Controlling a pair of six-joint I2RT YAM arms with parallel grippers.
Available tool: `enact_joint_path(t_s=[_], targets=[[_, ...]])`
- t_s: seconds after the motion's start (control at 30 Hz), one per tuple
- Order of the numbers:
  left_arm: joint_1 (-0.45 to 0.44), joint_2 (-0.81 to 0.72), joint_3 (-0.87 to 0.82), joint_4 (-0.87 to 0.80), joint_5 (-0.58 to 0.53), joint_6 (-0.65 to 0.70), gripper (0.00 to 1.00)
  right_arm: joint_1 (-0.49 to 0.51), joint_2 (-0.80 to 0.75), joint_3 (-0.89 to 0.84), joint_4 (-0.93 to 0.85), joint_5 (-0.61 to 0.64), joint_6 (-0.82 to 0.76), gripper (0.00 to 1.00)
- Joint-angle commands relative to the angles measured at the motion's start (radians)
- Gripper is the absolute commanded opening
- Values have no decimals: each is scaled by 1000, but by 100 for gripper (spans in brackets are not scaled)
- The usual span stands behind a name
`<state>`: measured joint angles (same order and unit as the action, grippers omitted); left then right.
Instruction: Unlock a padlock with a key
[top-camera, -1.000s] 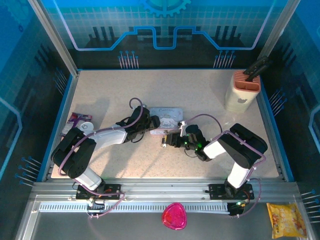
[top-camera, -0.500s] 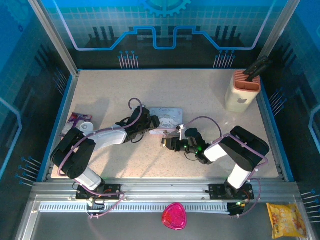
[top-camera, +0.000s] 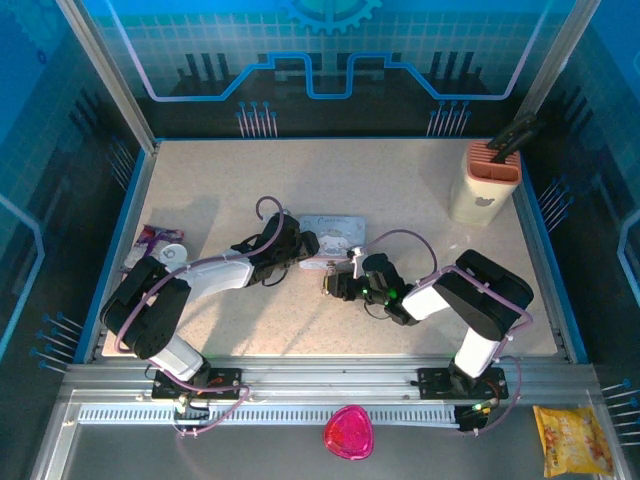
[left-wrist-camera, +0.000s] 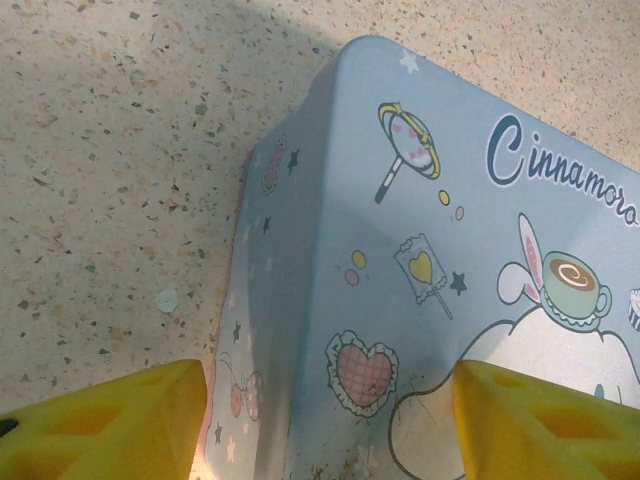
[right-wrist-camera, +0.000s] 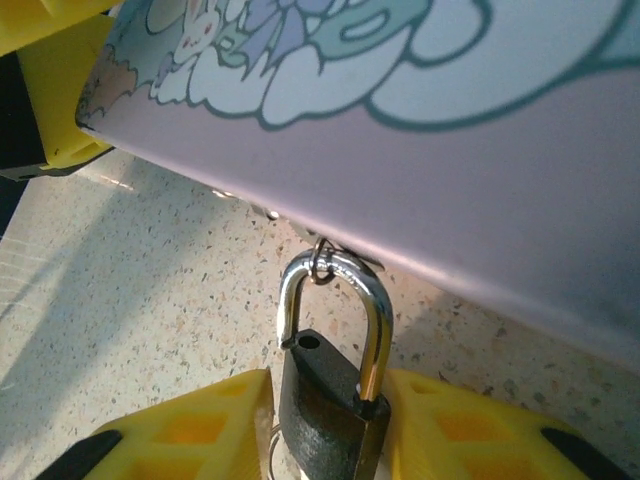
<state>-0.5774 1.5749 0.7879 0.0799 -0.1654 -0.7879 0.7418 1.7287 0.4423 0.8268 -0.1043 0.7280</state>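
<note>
The padlock (right-wrist-camera: 325, 400) is small and dark, with a chrome shackle (right-wrist-camera: 372, 300). One shackle leg stands out of its hole, and the bow hooks a small ring on the front wall of the pastel cartoon tin (right-wrist-camera: 480, 180). My right gripper (right-wrist-camera: 325, 425) is shut on the padlock's body, at the tin's front (top-camera: 342, 284). A thin wire ring (right-wrist-camera: 268, 455) peeks out beside the body; the key is hidden. My left gripper (left-wrist-camera: 330, 420) is open at the tin's left end (top-camera: 300, 250). One finger sits beside the end wall and the other over the lid (left-wrist-camera: 420, 180).
A cream holder (top-camera: 485, 185) with a dark tool stands at the back right. Small items (top-camera: 160, 245) lie by the table's left edge. A pink object (top-camera: 347, 432) and a yellow packet (top-camera: 572, 438) sit in front of the arm bases.
My right arm has barely moved at the tin's front with the padlock between its fingers. The left arm and the tin have not moved.
</note>
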Motion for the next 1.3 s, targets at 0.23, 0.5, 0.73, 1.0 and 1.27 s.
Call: enact_joint_path(t_s=[0.23, 0.5, 0.73, 1.0, 1.27], targets=[[-16, -10, -30, -199, -110, -72, 64, 18, -5, -38, -9, 19, 3, 11], [-86, -22, -59, -184, -190, -192, 64, 35, -54, -68, -7, 118, 87, 5], [-145, -31, -115, -103, -181, -311, 62, 95, -79, -63, 17, 269, 233, 1], [-213, -59, -126, -91, -191, -354, 61, 93, -107, -108, 99, 375, 364, 0], [-254, -40, -129, -48, -166, -373, 61, 93, -139, -134, 120, 475, 470, 0]])
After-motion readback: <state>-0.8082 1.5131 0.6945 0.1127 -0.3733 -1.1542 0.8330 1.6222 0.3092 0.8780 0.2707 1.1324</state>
